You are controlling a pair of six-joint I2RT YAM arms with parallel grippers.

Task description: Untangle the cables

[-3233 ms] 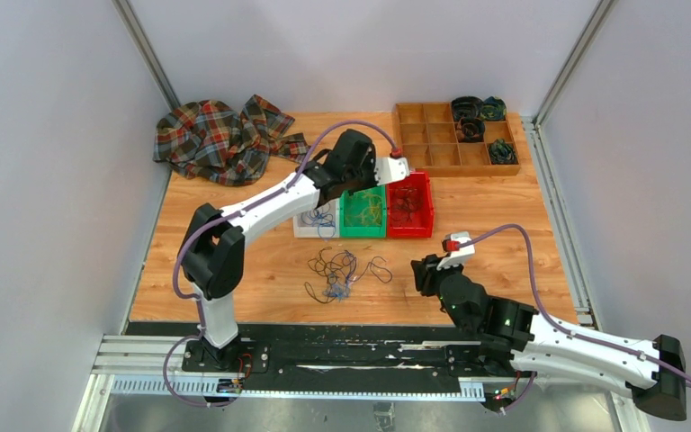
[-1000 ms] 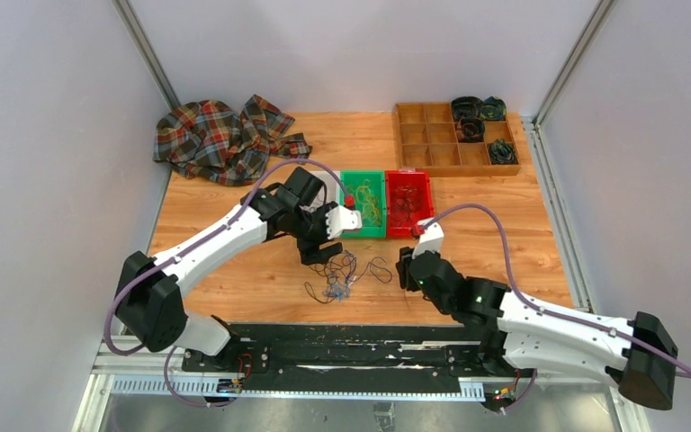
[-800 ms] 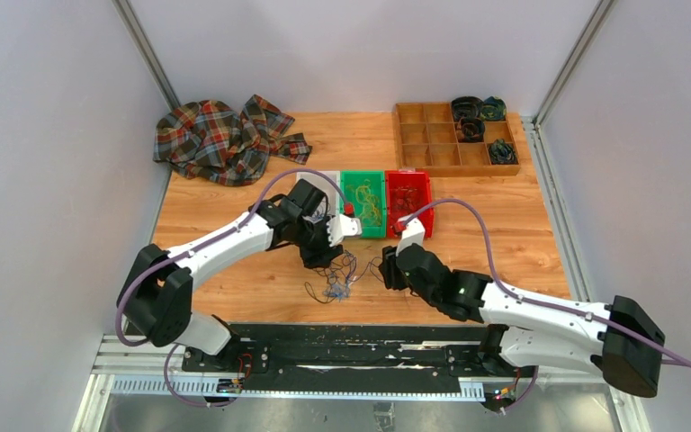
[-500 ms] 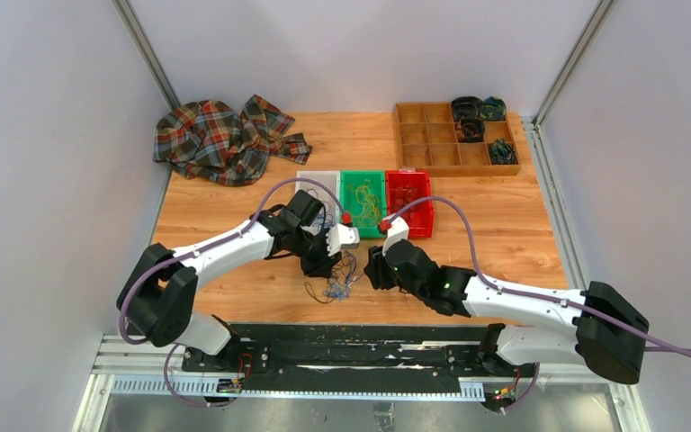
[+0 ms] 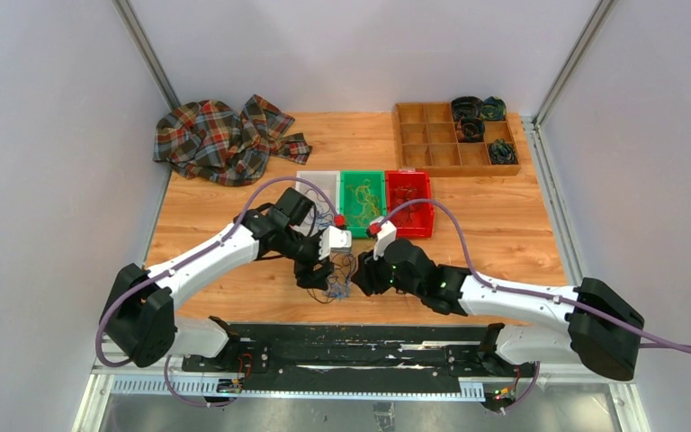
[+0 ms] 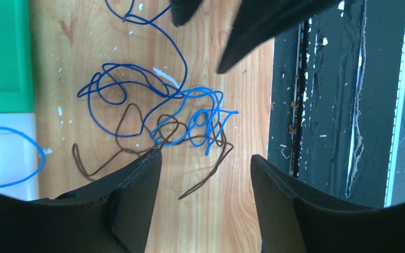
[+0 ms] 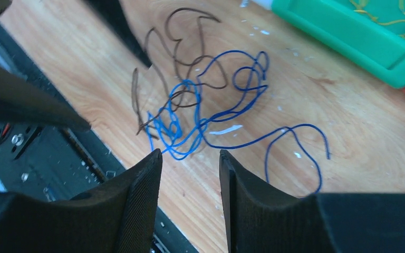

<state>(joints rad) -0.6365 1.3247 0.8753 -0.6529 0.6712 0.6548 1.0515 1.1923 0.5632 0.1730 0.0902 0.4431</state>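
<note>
The cables [image 6: 190, 118], a small knot of blue and brown wire, lie on the table [image 5: 504, 234] by its near edge, just in front of the green bin [image 7: 343, 34]. The left gripper [image 6: 205, 155] and right gripper [image 7: 190, 153] hover over the knot, jaws apart, holding nothing. Each should probably pinch a different colour, one a brown loop and the other the bright blue clump. Parting slowly should then loosen the knot rather than tighten it.

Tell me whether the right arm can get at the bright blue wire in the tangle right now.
Probably yes. The right gripper hangs open close over the bright blue wire, with nothing between them. The left gripper, also open, crowds the same spot from the opposite side and could get in the way.
</note>
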